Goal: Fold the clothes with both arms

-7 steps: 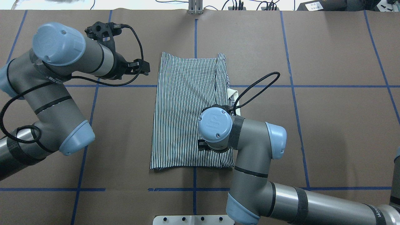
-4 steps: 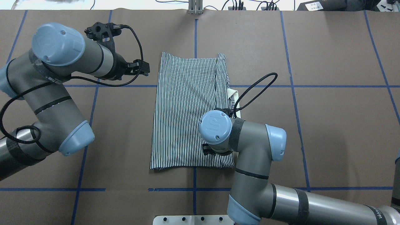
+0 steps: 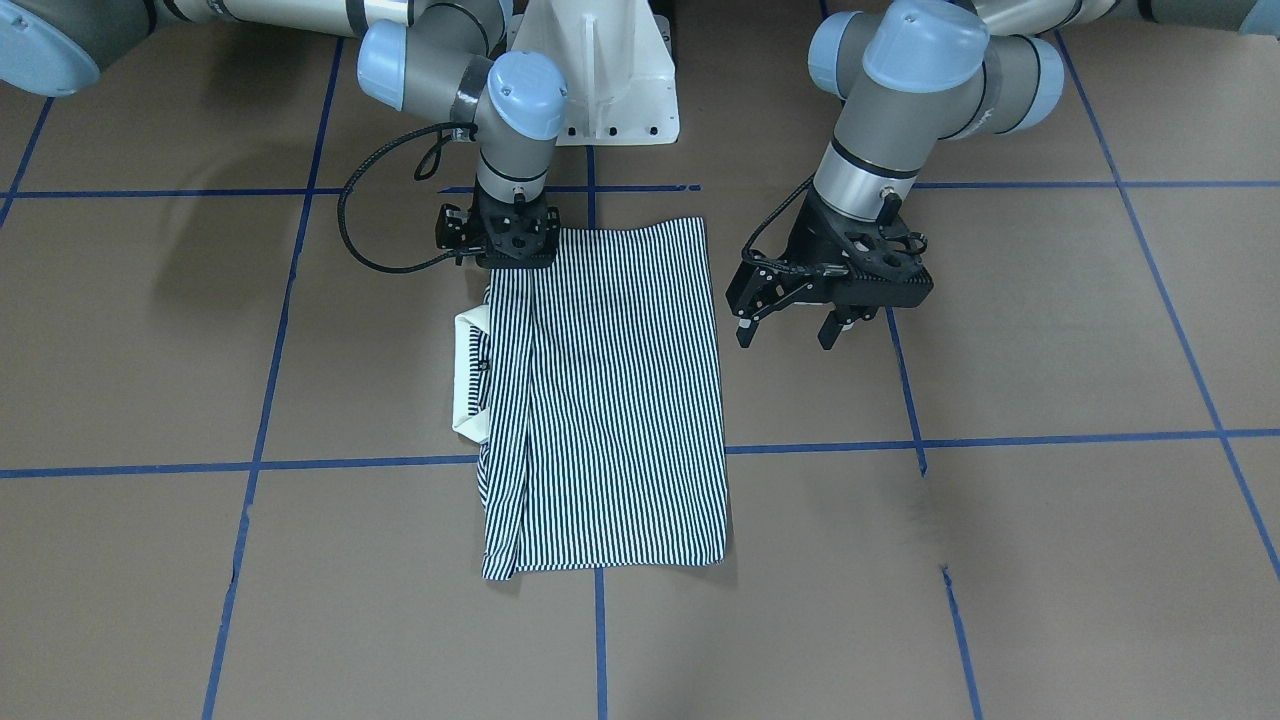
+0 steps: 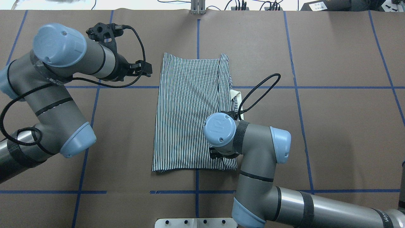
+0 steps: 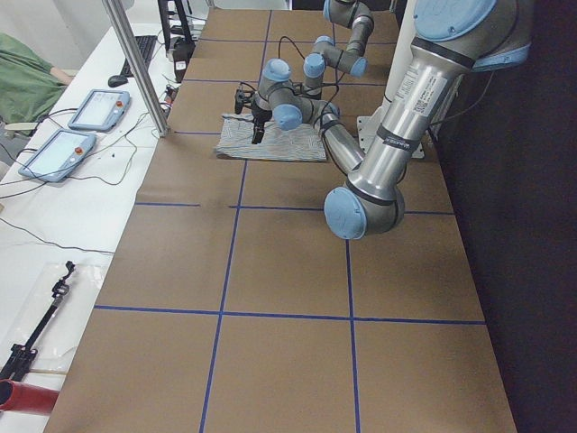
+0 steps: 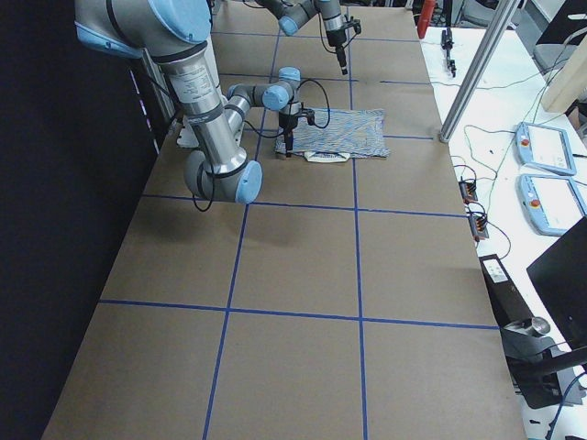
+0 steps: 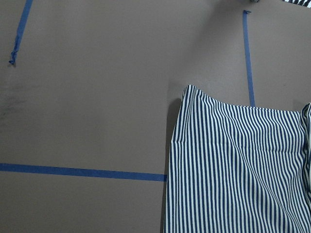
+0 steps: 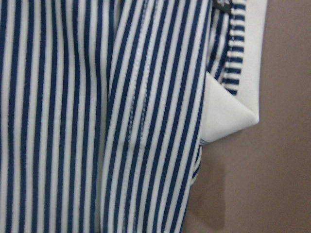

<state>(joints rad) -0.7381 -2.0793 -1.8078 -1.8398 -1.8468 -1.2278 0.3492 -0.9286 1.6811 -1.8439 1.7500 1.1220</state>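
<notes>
The striped polo shirt (image 4: 186, 110) lies folded in a long rectangle on the brown table, also shown in the front view (image 3: 610, 400). Its cream collar (image 4: 236, 94) sticks out on the robot's right side (image 3: 465, 380). My right gripper (image 3: 512, 262) points straight down on the shirt's near right corner, under the wrist (image 4: 218, 154). Its fingers are hidden, and its wrist view shows only stripes and the collar (image 8: 228, 107) from very close. My left gripper (image 3: 787, 335) is open and empty, hovering just off the shirt's far left edge (image 4: 149, 71). Its wrist view shows the shirt's corner (image 7: 233, 170).
The white pedestal base (image 3: 600, 70) stands at the table's near edge. Blue tape lines (image 4: 297, 87) grid the brown surface. A metal post (image 4: 197, 8) stands at the far edge. A side bench holds tablets (image 5: 77, 126) and cables.
My right wrist has slid along the shirt's right side toward the robot, nearer the near corner. The left arm and the shirt have hardly moved.
</notes>
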